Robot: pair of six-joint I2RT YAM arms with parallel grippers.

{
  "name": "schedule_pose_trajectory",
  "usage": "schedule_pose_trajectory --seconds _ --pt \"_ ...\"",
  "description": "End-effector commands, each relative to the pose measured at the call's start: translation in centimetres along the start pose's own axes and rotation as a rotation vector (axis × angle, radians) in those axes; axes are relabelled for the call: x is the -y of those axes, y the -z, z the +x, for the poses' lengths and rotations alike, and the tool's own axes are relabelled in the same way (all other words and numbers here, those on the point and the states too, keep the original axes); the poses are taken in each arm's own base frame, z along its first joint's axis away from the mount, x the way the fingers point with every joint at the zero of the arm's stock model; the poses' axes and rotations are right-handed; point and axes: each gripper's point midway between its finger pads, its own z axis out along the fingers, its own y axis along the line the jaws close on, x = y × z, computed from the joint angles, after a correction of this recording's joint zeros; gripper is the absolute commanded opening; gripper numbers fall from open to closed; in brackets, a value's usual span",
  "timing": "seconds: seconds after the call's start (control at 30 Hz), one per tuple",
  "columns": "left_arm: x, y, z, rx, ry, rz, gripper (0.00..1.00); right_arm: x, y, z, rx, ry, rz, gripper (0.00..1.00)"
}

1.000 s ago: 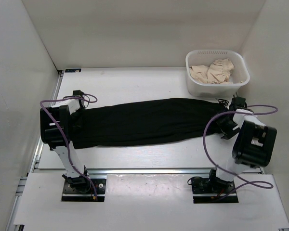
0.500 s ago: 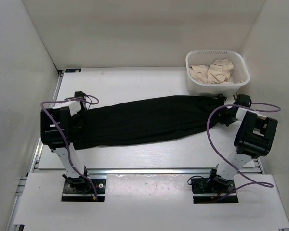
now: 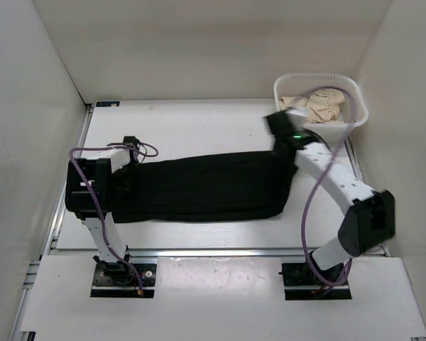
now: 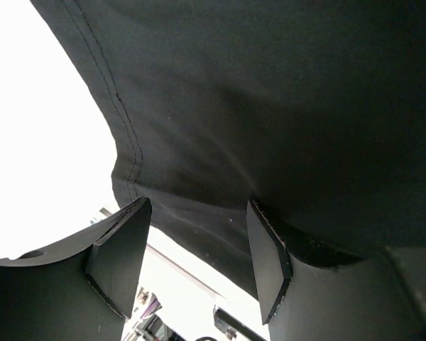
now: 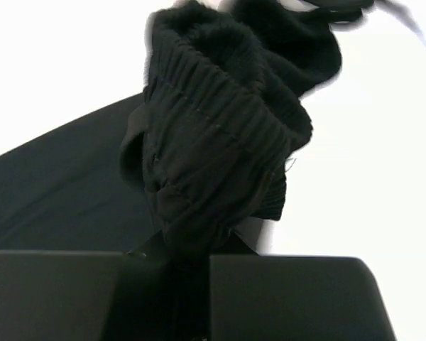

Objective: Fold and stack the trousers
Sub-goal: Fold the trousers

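I saw the trousers (image 3: 206, 186) stretched across the table (image 3: 199, 121), right gripper (image 5: 188, 249) clamped on their bunched end, left gripper (image 4: 199, 213) spread wide at the other end, so I judged the unpinned cloth might drag

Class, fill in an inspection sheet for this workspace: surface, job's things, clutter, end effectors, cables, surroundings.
Surface: white table.
Job's things: black trousers laid lengthwise, right end bunched.
Clutter: white basket holding beige cloth, far right corner.
End effectors: left end effector open at the trousers' left end; right end effector shut on the bunched end.
Cables: purple cables looping along both arms.
Surroundings: white walls on three sides.
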Motion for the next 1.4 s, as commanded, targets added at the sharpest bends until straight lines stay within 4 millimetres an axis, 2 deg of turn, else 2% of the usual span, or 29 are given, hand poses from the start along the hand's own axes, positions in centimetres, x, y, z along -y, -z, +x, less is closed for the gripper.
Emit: schedule_pose_trajectory --seconds 0.0,0.03,0.07,0.1,0.13,0.17,0.2,0.23,0.33,0.37,0.47,0.5,0.6,0.7,0.73,0.77,0.83,0.87,0.9,0.97,1.0,1.07,1.1,1.17,1.2,1.23,1.27,1.3,1.37 --pt "2.5 -0.2 -1.1 0.001 0.024 0.103 0.69 -8.3 5.3 3.8 0.087 0.268 -0.019 0.00" --pt "2.2 0.2 -1.7 0.014 0.032 0.103 0.69 -10.5 6.3 4.7 0.111 0.295 -0.038 0.00" --pt "2.4 0.1 -2.0 0.014 0.032 0.112 0.69 -13.8 6.7 5.5 0.132 0.311 -0.060 0.00" --pt "2.5 -0.1 -2.1 0.004 0.026 0.112 0.69 -16.9 8.6 7.7 0.150 0.324 -0.120 0.00" --pt "2.3 0.1 -2.9 0.018 0.035 0.112 0.69 -18.7 9.0 8.8 0.150 0.328 -0.145 0.00" --pt "2.6 0.3 -3.1 0.018 0.024 0.113 0.69 -20.6 8.2 11.2 0.136 0.376 -0.140 0.00" --pt "2.8 -0.1 -3.2 0.009 0.018 0.113 0.69 -23.5 10.3 12.1 0.150 0.345 -0.207 0.00" --pt "2.7 -0.2 -3.2 -0.001 0.012 0.101 0.69 -24.9 9.3 14.1 0.152 0.374 -0.190 0.00" --pt "3.3 -0.1 -3.6 0.003 -0.007 0.101 0.70 -27.6 10.3 17.3 0.125 0.367 -0.226 0.00" --pt "3.2 0.0 -3.9 0.011 -0.002 0.101 0.70 -28.3 11.3 18.3 0.119 0.363 -0.264 0.00" --pt "3.6 -0.2 -3.9 -0.002 -0.022 0.092 0.70 -29.2 12.3 20.7 0.126 0.375 -0.315 0.00" --pt "3.6 0.0 -4.0 0.003 -0.029 0.080 0.71 -28.9 12.0 20.9 0.126 0.396 -0.308 0.00" --pt "3.7 0.1 -3.9 -0.007 -0.047 0.069 0.71 -30.4 12.7 22.0 0.112 0.416 -0.370 0.00" --pt "3.5 0.1 -3.9 -0.007 -0.047 0.060 0.71 -31.9 13.4 24.3 0.050 0.521 -0.477 0.27" --pt "3.5 0.1 -3.9 -0.007 -0.047 0.060 0.71 -32.3 14.5 25.3 0.058 0.603 -0.523 0.52" --pt "3.5 0.1 -3.9 -0.007 -0.047 0.060 0.72 -33.0 16.2 25.4 0.050 0.620 -0.605 0.64" --pt "3.5 0.1 -3.9 -0.007 -0.047 0.060 0.72 -33.2 18.9 26.3 0.044 0.703 -0.712 0.79" --pt "3.7 0.1 -3.9 -0.007 -0.047 0.070 0.74 -32.8 19.4 26.1 0.051 0.760 -0.736 0.89" --pt "3.7 0.3 -4.0 0.000 -0.042 0.080 0.74 -32.8 22.1 24.7 0.068 0.746 -0.804 0.96" --pt "3.5 -0.1 -3.6 -0.014 -0.037 0.080 0.75 -32.2 24.2 24.2 0.040 0.764 -0.888 0.98" --pt "3.0 0.0 -3.6 -0.012 -0.023 0.080 0.75 -31.6 25.9 22.0 0.046 0.726 -0.929 0.98" --pt "2.7 0.4 -4.1 0.006 -0.011 0.080 0.76 -30.6 27.5 20.0 0.031 0.695 -0.983 0.98" --pt "2.4 0.5 -3.8 0.000 0.000 0.091 0.76 -30.1 27.7 19.3 0.009 0.667 -0.985 0.98" --pt "2.0 1.2 -4.7 0.023 0.027 0.116 0.76 -27.4 25.0 17.8 -0.058 0.619 -0.904 0.98" --pt "1.4 1.4 -4.8 0.024 0.040 0.115 0.76 -26.2 22.5 16.2 -0.107 0.526 -0.836 0.98" --pt "1.5 1.6 -5.1 0.032 0.045 0.129 0.76 -24.9 20.8 16.0 -0.153 0.491 -0.793 0.98" --pt "1.1 1.9 -5.3 0.037 0.058 0.139 0.76 -23.3 20.2 15.7 -0.215 0.448 -0.794 0.98" --pt "0.8 2.3 -5.0 0.036 0.057 0.139 0.77 -20.4 15.5 16.4 -0.304 0.372 -0.672 0.98" --pt "0.2 3.4 -6.0 0.069 0.077 0.147 0.77 -17.8 13.1 16.1 -0.367 0.257 -0.642 0.98"
